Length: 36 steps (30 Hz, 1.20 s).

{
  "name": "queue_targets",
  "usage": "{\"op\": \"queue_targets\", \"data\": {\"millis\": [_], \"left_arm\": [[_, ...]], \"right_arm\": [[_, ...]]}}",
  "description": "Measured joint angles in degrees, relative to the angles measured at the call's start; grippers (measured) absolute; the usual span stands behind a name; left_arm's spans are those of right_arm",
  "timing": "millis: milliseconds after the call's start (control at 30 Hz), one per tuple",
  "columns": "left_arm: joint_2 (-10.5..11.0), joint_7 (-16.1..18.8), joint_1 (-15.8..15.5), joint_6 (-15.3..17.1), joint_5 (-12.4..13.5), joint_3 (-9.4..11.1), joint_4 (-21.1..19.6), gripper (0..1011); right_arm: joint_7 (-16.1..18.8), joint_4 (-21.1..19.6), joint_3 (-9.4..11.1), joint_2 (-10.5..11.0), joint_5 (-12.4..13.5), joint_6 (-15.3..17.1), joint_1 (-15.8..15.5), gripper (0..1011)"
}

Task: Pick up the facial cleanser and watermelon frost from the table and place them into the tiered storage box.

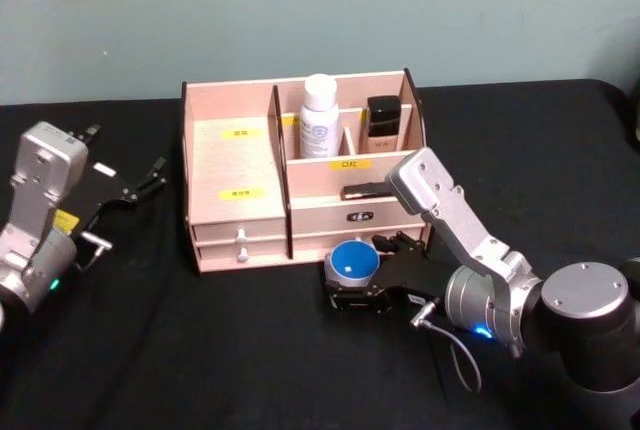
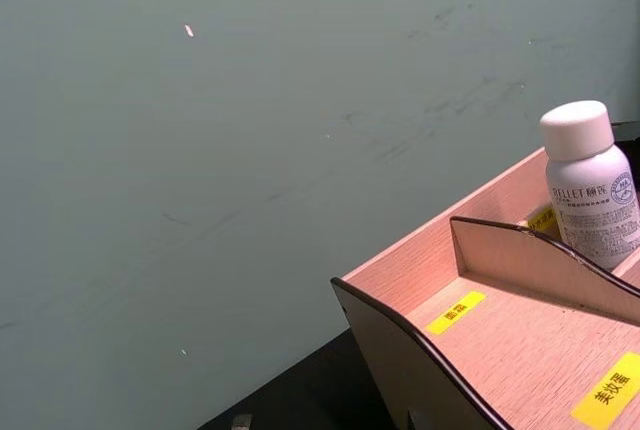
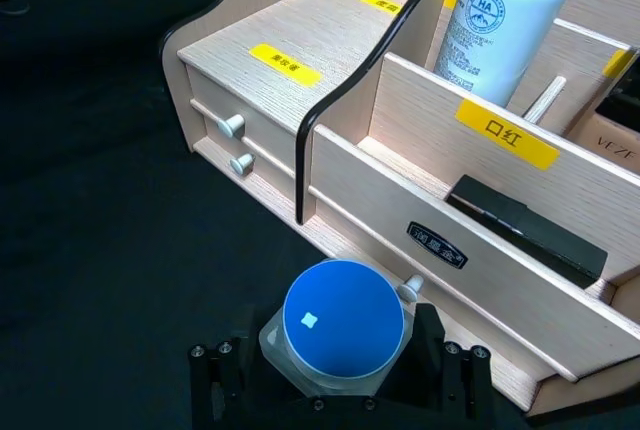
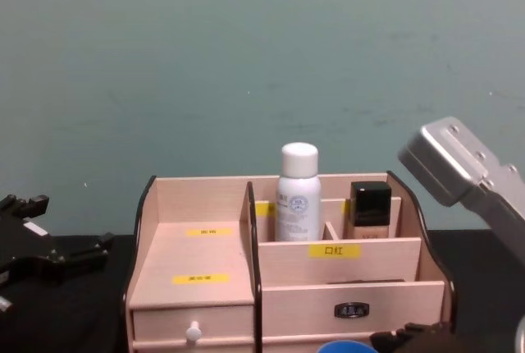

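**Right fingers either side of the jar, box straight ahead and higher**

The right gripper [image 3: 338, 385] has its fingers either side of the small clear jar with a blue lid [image 3: 343, 318], but they are open, not pressed onto it. The lid faces up and the jar's axis is upright. We can't tell if the jar is clear of the black tabletop [image 1: 200, 350]. We take it for the watermelon frost.

Outward from the fingers, the pale wooden tiered storage box with dark-edged curved sides [image 1: 232, 155] lies just beyond the jar, on the side away from the robot. The jar sits just in front of the box's right-hand section, near the low front wall and below every open compartment. We judge the move as up first, then forward over that wall. Going straight forward would hit the front panel. The jar's body is square-cornered, so turning it will matter.

The white cylindrical bottle with a white cap [image 1: 320, 115], likely the cleanser, stands upright in a rear compartment. A dark square-capped bottle [image 1: 383, 122] stands in the compartment beside it.

The left gripper [image 1: 128, 195] is parked left of the box, fingers spread and holding nothing, well apart from the jar. The right arm is nearer.
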Motion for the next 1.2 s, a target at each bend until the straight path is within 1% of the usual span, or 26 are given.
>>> {"op": "queue_targets", "data": {"millis": [100, 167, 200, 267, 333, 400, 433, 533, 967, 1200], "left_arm": [[0.0, 0.0, 0.0, 0.0, 0.0, 0.0, 0.0, 1010], [0.0, 0.0, 0.0, 0.0, 0.0, 0.0, 0.0, 1009], [0.0, 0.0, 0.0, 0.0, 0.0, 0.0, 0.0, 1010], [0.0, 0.0, 0.0, 0.0, 0.0, 0.0, 0.0, 1010], [0.0, 0.0, 0.0, 0.0, 0.0, 0.0, 0.0, 1010], [0.0, 0.0, 0.0, 0.0, 0.0, 0.0, 0.0, 1010], [0.0, 0.0, 0.0, 0.0, 0.0, 0.0, 0.0, 1009], [0.0, 0.0, 0.0, 0.0, 0.0, 0.0, 0.0, 1010], [0.0, 0.0, 0.0, 0.0, 0.0, 0.0, 0.0, 1010], [0.0, 0.0, 0.0, 0.0, 0.0, 0.0, 0.0, 1010]], "right_arm": [[0.0, 0.0, 0.0, 0.0, 0.0, 0.0, 0.0, 1002], [0.0, -0.1, 0.0, 0.0, 0.1, 0.0, 0.0, 982], [0.0, -0.1, 0.0, 0.1, 0.1, 0.0, 0.0, 947], [0.0, -0.1, 0.0, 0.1, 0.1, 0.0, 0.0, 925], [0.0, -0.1, 0.0, 0.1, 0.1, 0.0, 0.0, 857], [0.0, -0.1, 0.0, 0.1, 0.2, 0.0, 0.0, 825], [0.0, -0.1, 0.0, 0.1, 0.2, 0.0, 0.0, 772], [0.0, -0.1, 0.0, 0.1, 0.2, 0.0, -0.1, 724], [0.0, -0.2, 0.0, 0.1, 0.3, 0.1, -0.1, 718], [2.9, -0.5, 0.8, 0.4, 1.0, -1.2, 0.0, 718]]}}
